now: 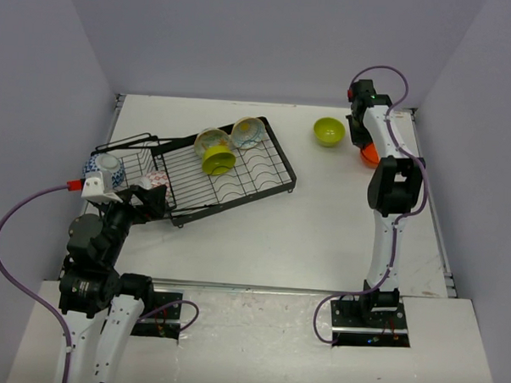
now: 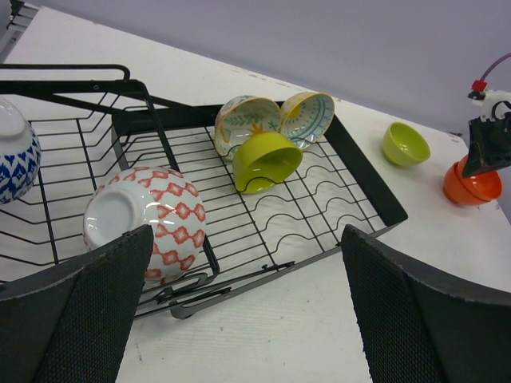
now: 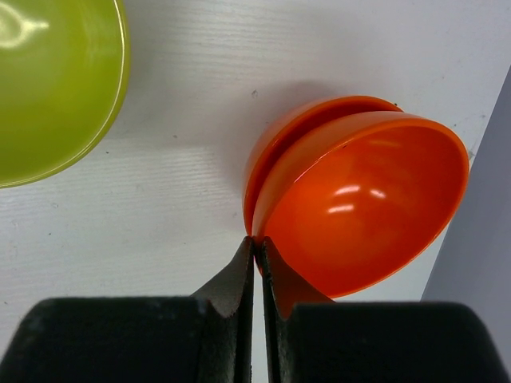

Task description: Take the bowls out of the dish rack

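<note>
While the left claw [image 2: 246, 247] stands wide apart just before the red-and-white patterned round bowl [image 2: 148, 223] in the large black wire dish rack [image 2: 359, 179], the right claw [image 3: 255, 243] has its fingers pressed together, tips at the rim of two nested orange-red bowls [image 3: 367, 207] on the white counter [image 3: 200, 120], beside a lime green bowl [image 3: 48, 80]

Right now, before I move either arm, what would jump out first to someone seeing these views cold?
The black dish rack sits skewed left of centre, a lime bowl tipped on its side in it. At far right, the right gripper is pinched shut on the rim of an orange bowl nested crookedly in another. The left gripper gapes open close to the red-and-white bowl.
</note>
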